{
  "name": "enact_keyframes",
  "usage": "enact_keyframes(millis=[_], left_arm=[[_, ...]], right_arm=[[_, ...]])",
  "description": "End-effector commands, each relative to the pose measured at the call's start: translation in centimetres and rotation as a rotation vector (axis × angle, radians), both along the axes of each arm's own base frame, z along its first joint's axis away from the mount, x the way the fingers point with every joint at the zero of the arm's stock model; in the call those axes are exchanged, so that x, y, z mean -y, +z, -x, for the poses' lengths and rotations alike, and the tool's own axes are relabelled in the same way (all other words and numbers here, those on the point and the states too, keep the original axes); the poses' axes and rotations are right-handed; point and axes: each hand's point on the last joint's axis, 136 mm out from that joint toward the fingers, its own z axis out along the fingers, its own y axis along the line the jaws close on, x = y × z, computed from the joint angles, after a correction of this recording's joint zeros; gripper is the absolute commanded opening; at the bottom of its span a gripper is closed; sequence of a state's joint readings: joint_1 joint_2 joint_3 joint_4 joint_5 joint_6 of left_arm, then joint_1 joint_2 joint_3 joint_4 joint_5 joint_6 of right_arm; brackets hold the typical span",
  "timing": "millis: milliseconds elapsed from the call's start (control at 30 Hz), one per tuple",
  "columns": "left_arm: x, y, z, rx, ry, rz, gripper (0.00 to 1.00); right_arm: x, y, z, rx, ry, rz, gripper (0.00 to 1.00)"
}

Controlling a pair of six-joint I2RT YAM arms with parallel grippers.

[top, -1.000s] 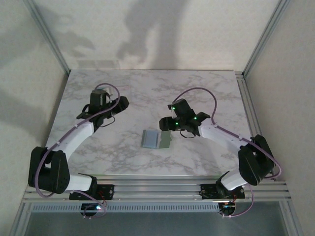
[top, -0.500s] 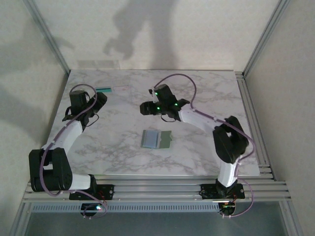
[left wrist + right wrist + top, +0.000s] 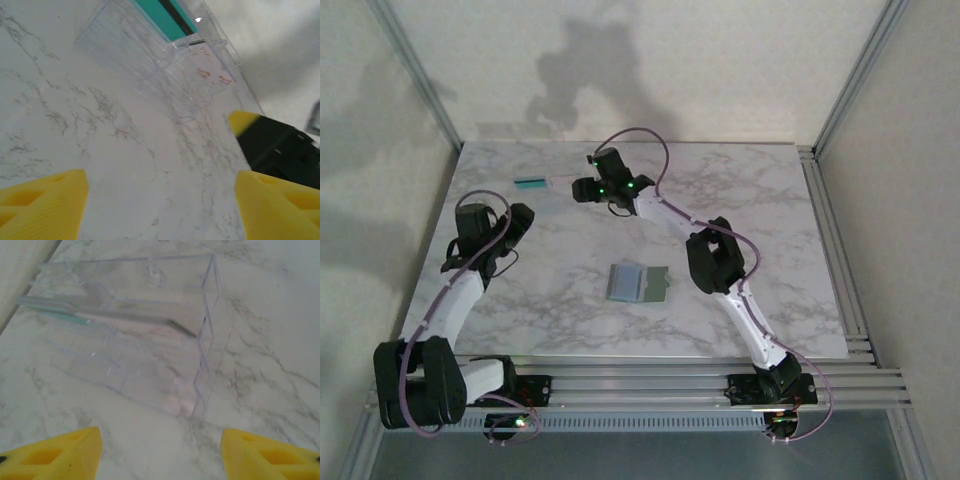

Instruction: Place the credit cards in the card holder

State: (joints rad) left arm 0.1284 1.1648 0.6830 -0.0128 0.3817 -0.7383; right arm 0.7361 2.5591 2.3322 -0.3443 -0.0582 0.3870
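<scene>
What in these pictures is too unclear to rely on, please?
- Top view: the card holder lies open, but its slots are too small to see.
- Left wrist: the clear box is cut off by the top edge; beside the teal card, the reddish marks are too blurred to identify.
- Right wrist: reflections on the box walls hide how many cards lie inside.

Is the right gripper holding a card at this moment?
No, the right gripper stands open with nothing between its fingers, facing the clear box.
</scene>
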Motion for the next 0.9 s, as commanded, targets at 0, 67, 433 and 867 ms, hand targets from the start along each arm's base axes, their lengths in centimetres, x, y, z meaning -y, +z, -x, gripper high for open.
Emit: enact_keyframes(millis=[0,67,433,867], left_arm=[[0.5,-0.1,1.2,-0.007,-0.015,0.040,0.76],[0.8,-0.3,1.6,-0.004,-0.022,0.053,0.76],[0.9,-1.8,-1.8,0.010,-0.035,0.051,0.60],[9.4,-1.6,-10.1,0.025,-0.281,-0.143,0.54]], right_arm=[[0.9,-1.7,-0.5,-0.025,-0.056,0.096,0.65],[1.1,-2.1,-0.8,-0.043,-0.089,0.101,0.64],[0.5,0.9,2.1,-0.128,-0.042,-0.044,0.59],[14.1,9.9,9.4,-0.060,-0.100,-0.192,0.62]])
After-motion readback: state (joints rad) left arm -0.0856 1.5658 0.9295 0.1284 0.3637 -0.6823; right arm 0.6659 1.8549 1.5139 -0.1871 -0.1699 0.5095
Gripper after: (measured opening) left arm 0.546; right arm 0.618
